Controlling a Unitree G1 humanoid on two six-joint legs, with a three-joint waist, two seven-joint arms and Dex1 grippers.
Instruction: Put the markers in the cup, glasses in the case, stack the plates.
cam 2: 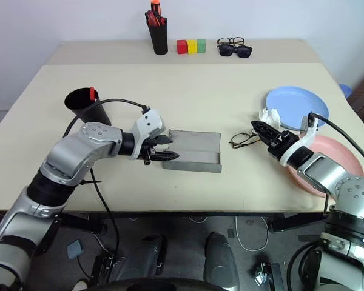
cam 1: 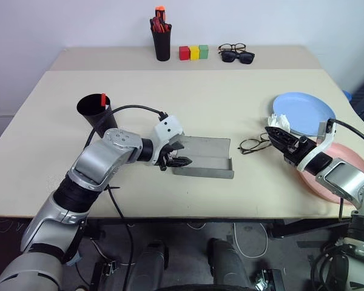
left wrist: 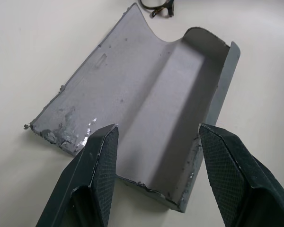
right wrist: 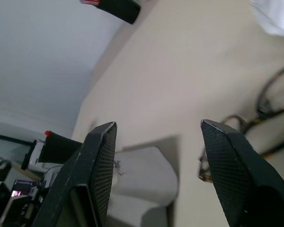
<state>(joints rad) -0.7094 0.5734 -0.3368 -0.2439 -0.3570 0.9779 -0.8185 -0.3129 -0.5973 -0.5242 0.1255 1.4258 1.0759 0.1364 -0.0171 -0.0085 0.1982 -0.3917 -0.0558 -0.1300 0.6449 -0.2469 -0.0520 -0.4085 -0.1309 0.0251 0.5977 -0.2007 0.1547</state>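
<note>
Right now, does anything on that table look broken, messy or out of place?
Yes. The grey case lies wide open, and its lining is chipped and ragged along the near edge. A crumpled white scrap sits at the rim of the blue plate. The wire-framed glasses lie loose beside the case.

Robot lab or office, plain beige table (cam 1: 170, 109), white wall, loose cables (cam 1: 124, 224) beneath

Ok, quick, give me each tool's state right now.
Left tool: open, holding nothing, at the near end of the open grey hard-shell spectacle case.
Right tool: open, holding nothing, near the thin wire-framed clear glasses.
</note>
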